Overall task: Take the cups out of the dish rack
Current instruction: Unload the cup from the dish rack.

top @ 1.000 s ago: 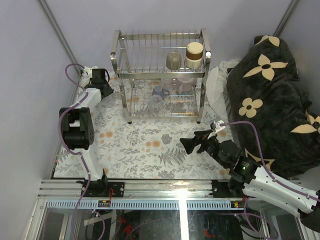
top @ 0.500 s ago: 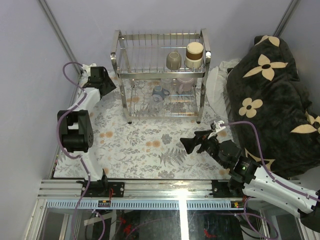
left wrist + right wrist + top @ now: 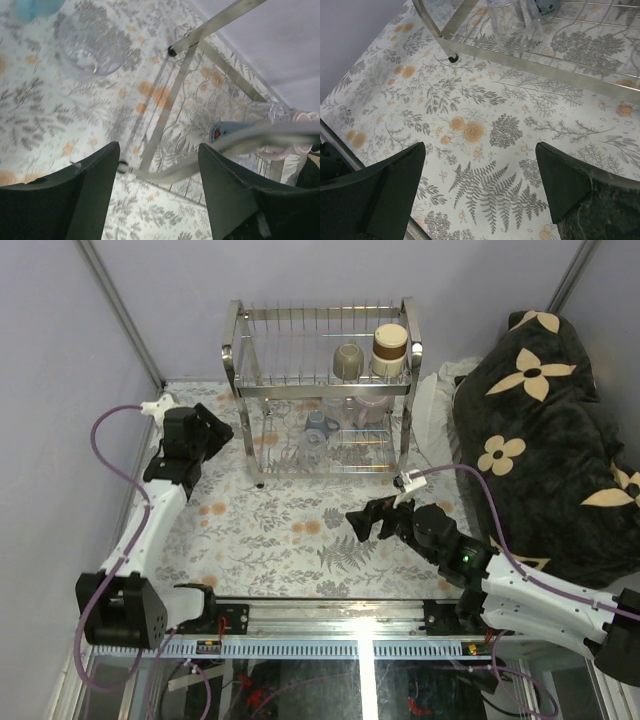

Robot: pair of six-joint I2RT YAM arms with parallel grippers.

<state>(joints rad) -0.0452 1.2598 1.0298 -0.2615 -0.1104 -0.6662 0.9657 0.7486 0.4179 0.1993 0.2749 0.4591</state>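
Left fingers (image 3: 82, 200) stand apart, empty, at nine o'clock of the rack (image 3: 320, 390). Right fingers (image 3: 375, 192) gape wide, empty, at its five o'clock.

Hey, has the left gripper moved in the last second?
Yes. In the top view the left gripper has risen higher above the table, still beside the left post of the dish rack.

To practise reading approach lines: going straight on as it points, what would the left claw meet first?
The left claw would probably meet the dish rack first: its lower chrome rail lies right ahead, though depth is unclear.
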